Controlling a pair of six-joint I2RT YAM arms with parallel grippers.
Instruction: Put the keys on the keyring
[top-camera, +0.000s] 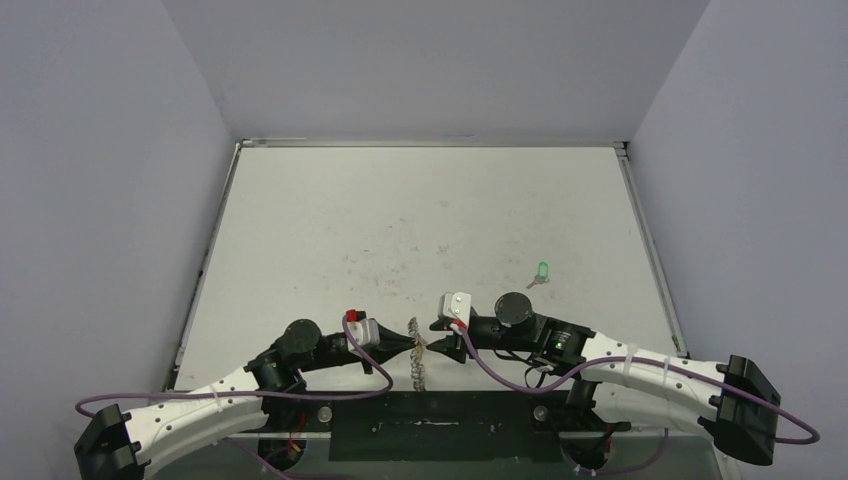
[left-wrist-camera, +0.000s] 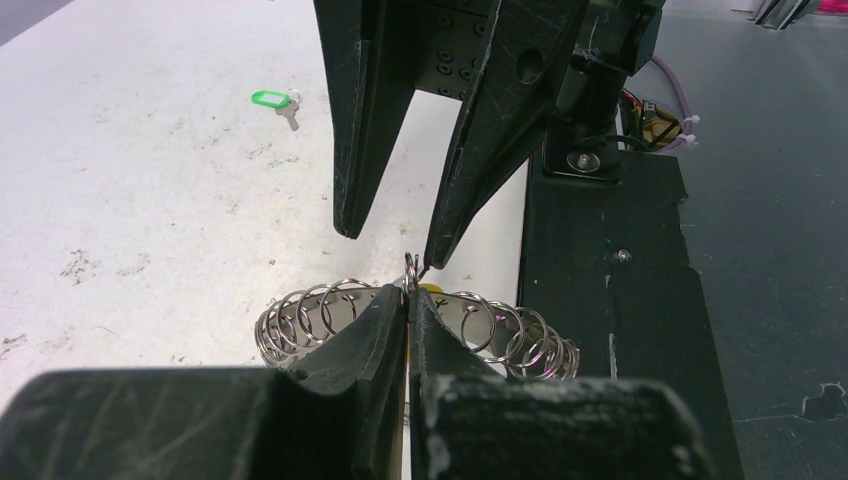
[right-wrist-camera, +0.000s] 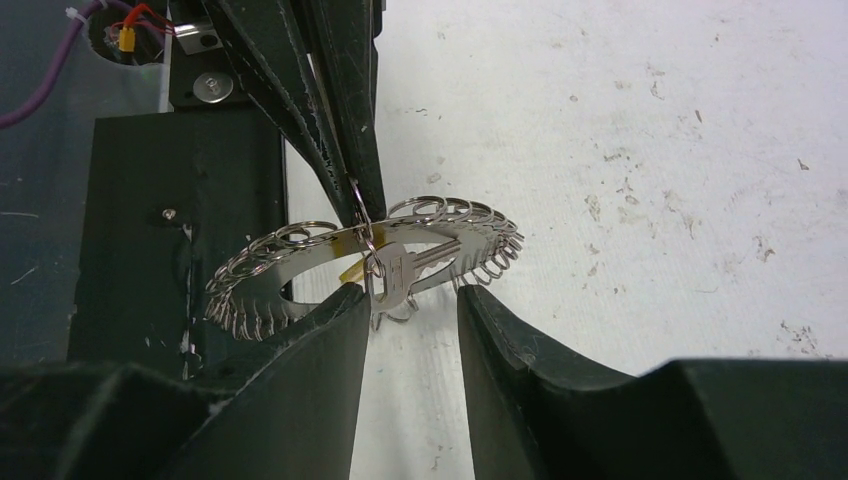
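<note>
The keyring (top-camera: 417, 362) is held up on edge between both grippers near the table's front edge. My left gripper (left-wrist-camera: 408, 292) is shut on the rim of the keyring (left-wrist-camera: 310, 318), at one of its wire loops. My right gripper (right-wrist-camera: 410, 297) is open, its fingers on either side of the yellow-orange key (right-wrist-camera: 398, 272). That key hangs at a loop of the keyring (right-wrist-camera: 290, 262), apparently threaded on it. My left gripper (right-wrist-camera: 362, 212) pinches the ring just above it. The green key (top-camera: 542, 270) lies alone on the table at the right; it also shows in the left wrist view (left-wrist-camera: 272, 98).
A black mounting plate (top-camera: 430, 425) runs along the near edge, right under the ring; it shows in the left wrist view (left-wrist-camera: 620, 300) and the right wrist view (right-wrist-camera: 140, 200). Grey walls close in the white table (top-camera: 420, 220) on three sides.
</note>
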